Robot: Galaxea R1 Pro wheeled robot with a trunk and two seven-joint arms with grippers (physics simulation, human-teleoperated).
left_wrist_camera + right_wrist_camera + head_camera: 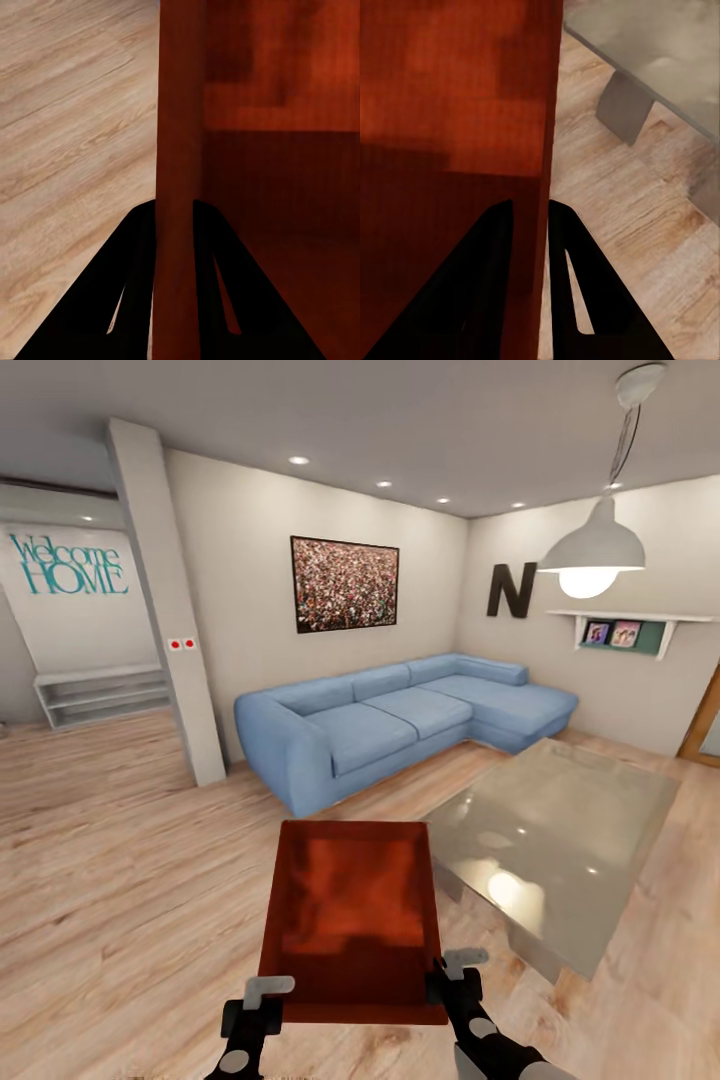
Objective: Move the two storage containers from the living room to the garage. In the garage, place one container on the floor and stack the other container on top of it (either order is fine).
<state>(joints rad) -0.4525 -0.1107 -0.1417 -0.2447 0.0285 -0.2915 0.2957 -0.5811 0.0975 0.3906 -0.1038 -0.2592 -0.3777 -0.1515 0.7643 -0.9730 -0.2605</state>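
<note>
Living room surroundings are seen from the head camera: a wood plank floor [120, 860], a blue sofa [400, 720] against the far wall, and a glass table [560, 830] to the right. One orange-red container [350, 920] is held in front of the robot, above the floor and just left of the table, its open top facing up.

The container is gripped at its near corners from both sides. The left gripper [262, 1008] is clamped on the left wall near the near edge; in the left wrist view, the wall [178, 150] is seen running between the two dark fingers [127, 292], with one finger outside and one inside the bin. The right gripper [455, 980] is likewise clenched on the right wall; in the right wrist view, the wall [544, 150] passes between the fingers [577, 300], and a table leg [624, 112] is seen beyond over the planks.

A picture [345, 585], a letter N [511, 590] and a hanging lamp [592, 550] are seen on the walls and ceiling.
</note>
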